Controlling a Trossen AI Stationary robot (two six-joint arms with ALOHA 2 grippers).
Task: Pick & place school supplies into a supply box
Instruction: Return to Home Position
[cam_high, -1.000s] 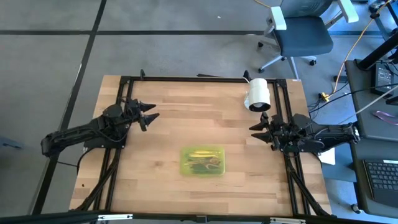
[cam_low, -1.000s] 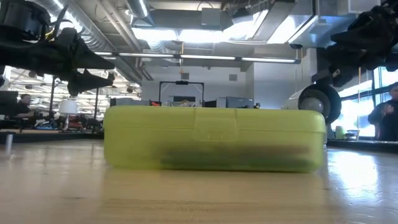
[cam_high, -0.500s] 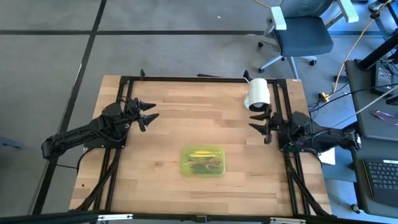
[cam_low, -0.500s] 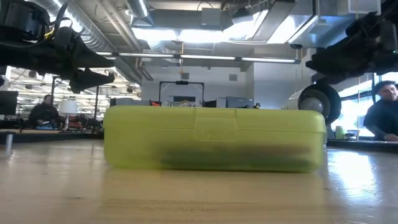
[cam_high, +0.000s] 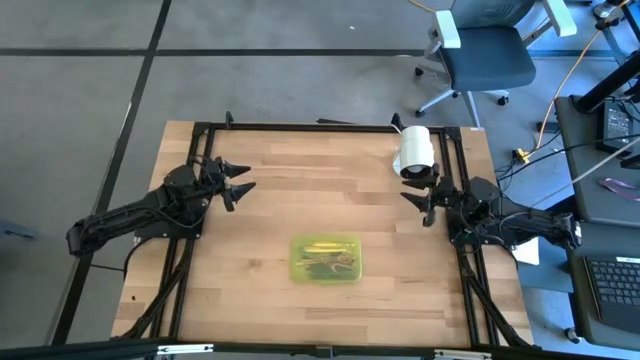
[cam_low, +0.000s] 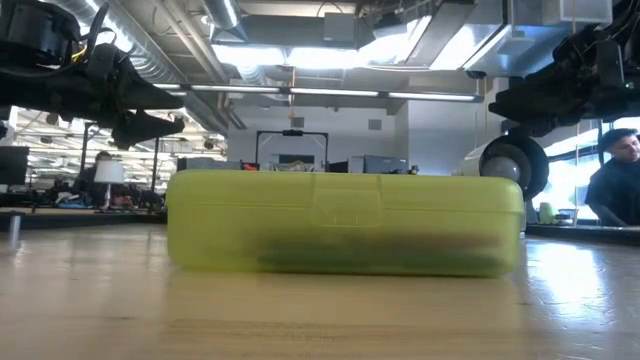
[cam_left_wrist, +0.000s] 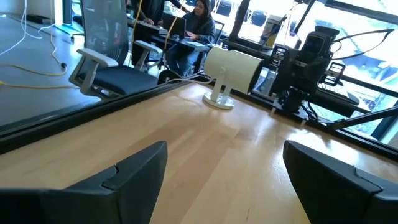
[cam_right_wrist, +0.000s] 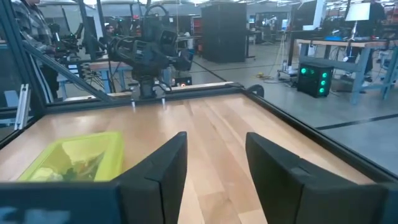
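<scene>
The supply box (cam_high: 325, 258) is a flat yellow-green translucent case lying flat on the wood near the table's middle, toward the near edge. In the low view the supply box (cam_low: 345, 222) shows its lid down. The school supplies (cam_high: 326, 264) show dimly through its lid. My left gripper (cam_high: 243, 192) hovers open at the table's left, level, far-left of the box; my left gripper (cam_left_wrist: 224, 155) has nothing between its fingers. My right gripper (cam_high: 412, 205) hovers open at the table's right, beside the white lamp; my right gripper (cam_right_wrist: 214, 140) is also empty.
A white cylindrical lamp (cam_high: 415, 152) stands on a small foot at the table's far right, just beyond my right gripper. Black frame rails (cam_high: 320, 127) run along the table's far and side edges. An office chair (cam_high: 485, 55) stands past the far edge. People sit in the room beyond.
My right gripper has swung a little toward the table's far edge, nearer the white lamp, and has rolled about its own line. Its fingers keep the same gap. The box has not moved.
</scene>
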